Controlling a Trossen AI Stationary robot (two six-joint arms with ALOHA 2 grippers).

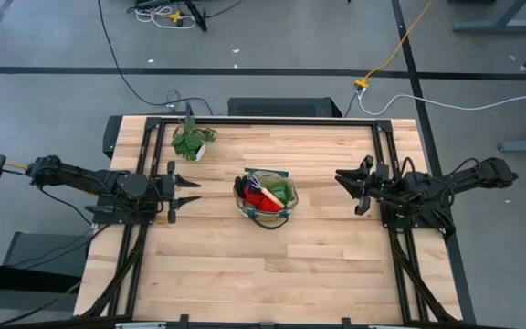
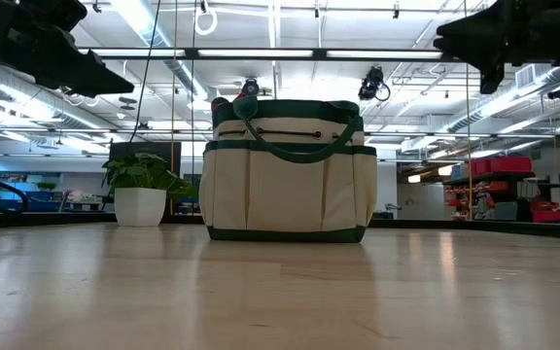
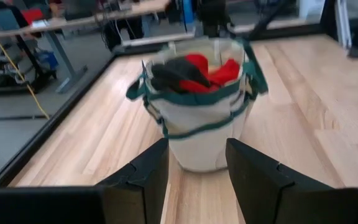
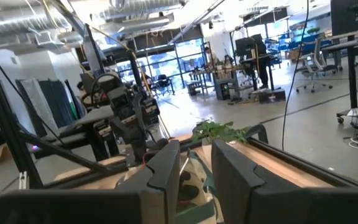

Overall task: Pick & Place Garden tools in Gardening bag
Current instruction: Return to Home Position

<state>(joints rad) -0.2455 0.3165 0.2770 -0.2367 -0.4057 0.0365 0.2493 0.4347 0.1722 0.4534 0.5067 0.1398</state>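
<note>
The cream gardening bag [image 1: 265, 198] with dark green trim stands upright on its base at the table's middle; it also shows in the low view [image 2: 290, 180] and the left wrist view [image 3: 197, 118]. Inside it lie black-and-red gloves [image 3: 194, 71], a wooden-handled rake [image 1: 265, 193] and a bright green item [image 1: 283, 193]. My left gripper [image 1: 190, 193] is open and empty, raised to the left of the bag. My right gripper [image 1: 343, 184] is open and empty, raised to the right of the bag.
A small leafy potted plant [image 1: 191, 142] in a white pot stands at the table's far left; it also shows in the low view [image 2: 141, 190]. Black metal rails [image 1: 135, 247] run along the table's left and right sides. Bare wood lies on the near half [image 1: 263, 274].
</note>
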